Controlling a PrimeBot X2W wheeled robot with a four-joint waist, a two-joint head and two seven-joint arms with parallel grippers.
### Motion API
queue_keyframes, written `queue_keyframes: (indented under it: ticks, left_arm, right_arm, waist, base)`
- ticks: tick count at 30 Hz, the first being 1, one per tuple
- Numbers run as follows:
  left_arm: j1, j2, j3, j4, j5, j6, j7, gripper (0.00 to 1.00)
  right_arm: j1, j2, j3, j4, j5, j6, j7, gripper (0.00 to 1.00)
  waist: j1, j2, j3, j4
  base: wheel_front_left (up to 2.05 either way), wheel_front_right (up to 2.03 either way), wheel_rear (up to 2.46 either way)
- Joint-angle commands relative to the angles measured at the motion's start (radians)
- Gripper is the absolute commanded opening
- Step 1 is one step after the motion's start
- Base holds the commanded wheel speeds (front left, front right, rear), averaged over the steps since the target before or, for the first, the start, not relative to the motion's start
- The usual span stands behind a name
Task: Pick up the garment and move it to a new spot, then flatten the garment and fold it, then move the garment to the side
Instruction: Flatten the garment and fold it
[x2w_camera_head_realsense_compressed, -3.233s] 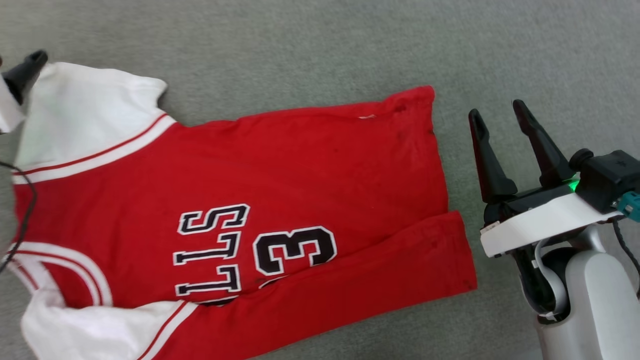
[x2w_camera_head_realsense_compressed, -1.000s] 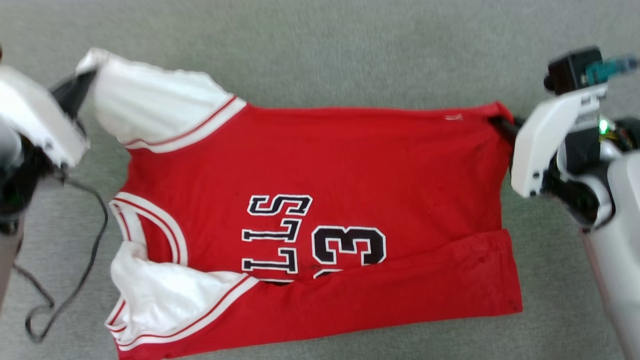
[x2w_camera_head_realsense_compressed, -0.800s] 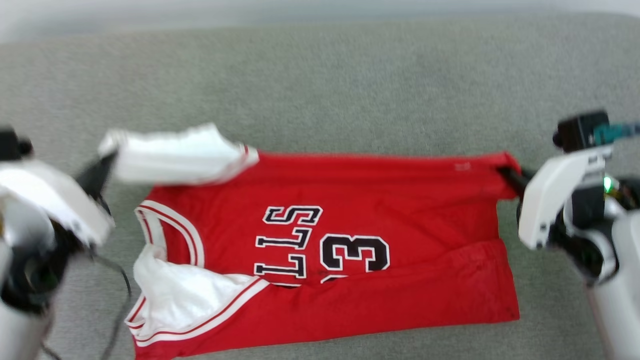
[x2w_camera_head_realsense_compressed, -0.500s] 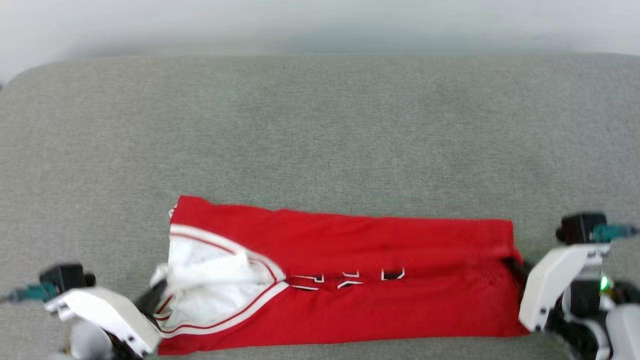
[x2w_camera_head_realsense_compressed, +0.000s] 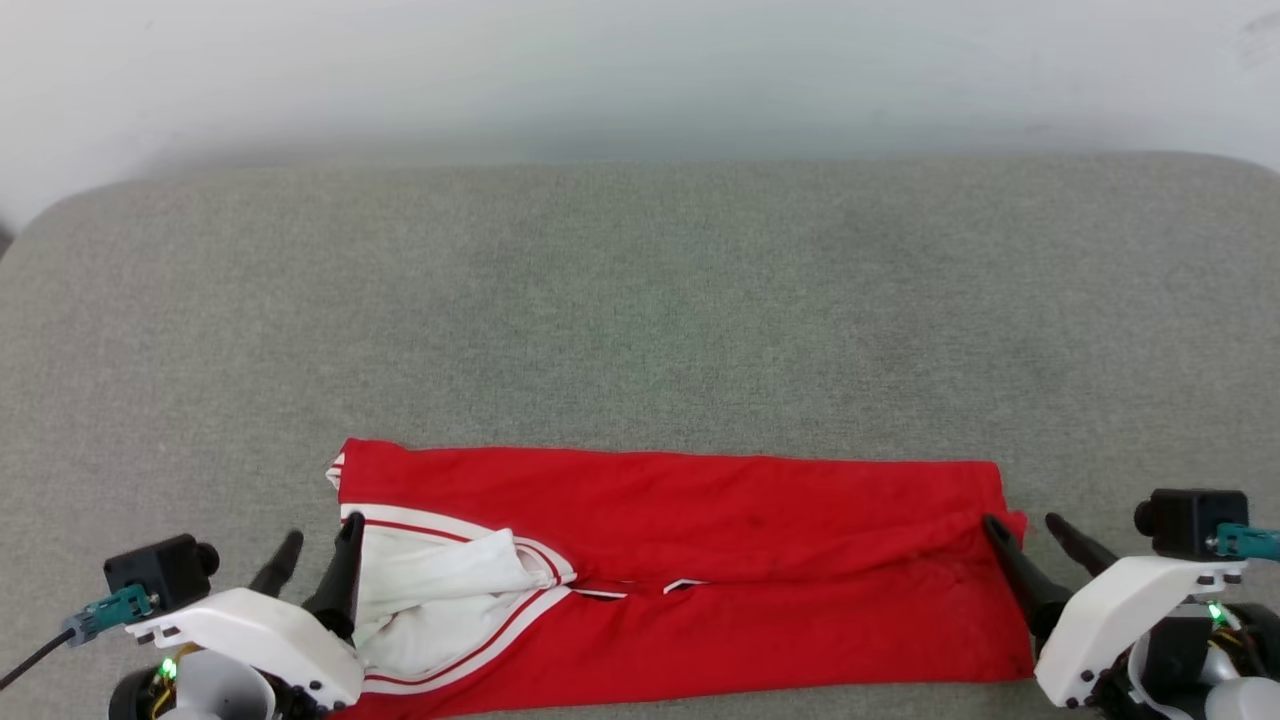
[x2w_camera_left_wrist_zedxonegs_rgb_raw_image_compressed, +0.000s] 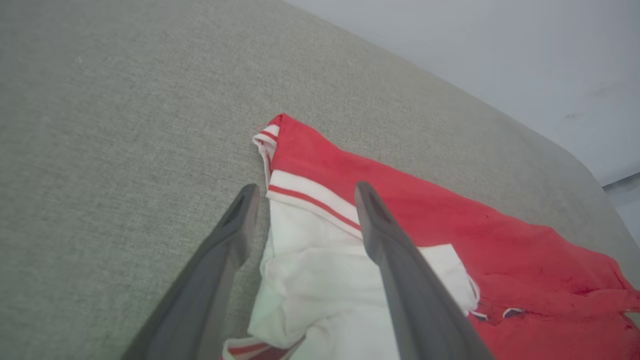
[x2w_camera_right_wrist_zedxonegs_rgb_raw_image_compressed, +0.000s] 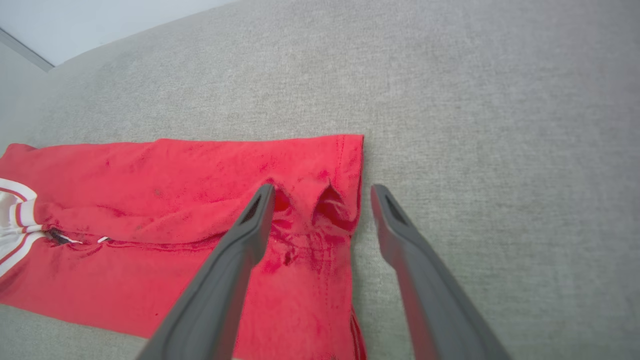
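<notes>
Mid-fold: shirt (x2w_camera_head_realsense_compressed: 700, 510) folded lengthwise at frame bottom, left gripper (x2w_camera_head_realsense_compressed: 320, 545) and right gripper (x2w_camera_head_realsense_compressed: 1022, 535) both open and empty; next probably grab one end for a crosswise fold.

The left gripper (x2w_camera_head_realsense_compressed: 322, 530) and right gripper (x2w_camera_head_realsense_compressed: 1020, 520) share long tapered dark fingers (x2w_camera_head_realsense_compressed: 340, 578), white shells (x2w_camera_head_realsense_compressed: 250, 635) with small dark screws (x2w_camera_head_realsense_compressed: 1075, 699), black camera boxes (x2w_camera_head_realsense_compressed: 1190, 520), teal plugs (x2w_camera_head_realsense_compressed: 115, 605) and green lights (x2w_camera_head_realsense_compressed: 1213, 611).
</notes>
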Motion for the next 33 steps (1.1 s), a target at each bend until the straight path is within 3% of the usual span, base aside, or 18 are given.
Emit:
queue_keyframes:
  ticks: [1,9,16,31,32,33]
  left_arm:
    - [-0.012,0.001,0.003,-0.013,0.019,0.009,-0.022,1.00]
    - [-0.059,-0.007,-0.013,-0.139,0.189,0.088,-0.175,1.00]
    - [-0.074,-0.011,-0.034,-0.226,0.339,0.155,-0.223,1.00]
    - [-0.094,-0.024,-0.082,-0.279,0.416,0.165,-0.228,1.00]
    - [-0.093,-0.023,-0.084,-0.279,0.417,0.165,-0.228,1.00]
    - [-0.092,-0.022,-0.086,-0.279,0.418,0.166,-0.227,1.00]
  right_arm:
    - [0.015,-0.011,0.000,-0.021,-0.001,0.000,-0.003,1.00]
    - [0.001,-0.067,-0.044,-0.116,-0.011,0.000,0.129,1.00]
    - [-0.035,-0.105,-0.114,-0.072,0.014,0.000,0.327,1.00]
    - [-0.073,-0.019,-0.048,0.164,0.056,0.000,0.493,1.00]
    - [-0.067,-0.016,-0.043,0.179,0.066,0.000,0.503,0.33]
    - [-0.066,-0.013,-0.037,0.189,0.071,0.000,0.512,0.00]
  waist:
    - [0.0001,-0.0001,-0.017,-0.007]
    - [0.0001,-0.0001,-0.049,-0.012]
    - [0.0001,-0.0001,-0.022,0.031]
    - [0.0001,-0.0001,0.042,0.119]
    - [0.0001,-0.0001,0.040,0.119]
    - [0.0001,-0.0001,0.038,0.118]
  base:
    - [0.00,0.00,0.00]
    - [0.00,0.00,0.00]
    - [0.00,0.00,0.00]
    - [0.00,0.00,0.00]
    - [0.00,0.00,0.00]
    - [0.00,0.00,0.00]
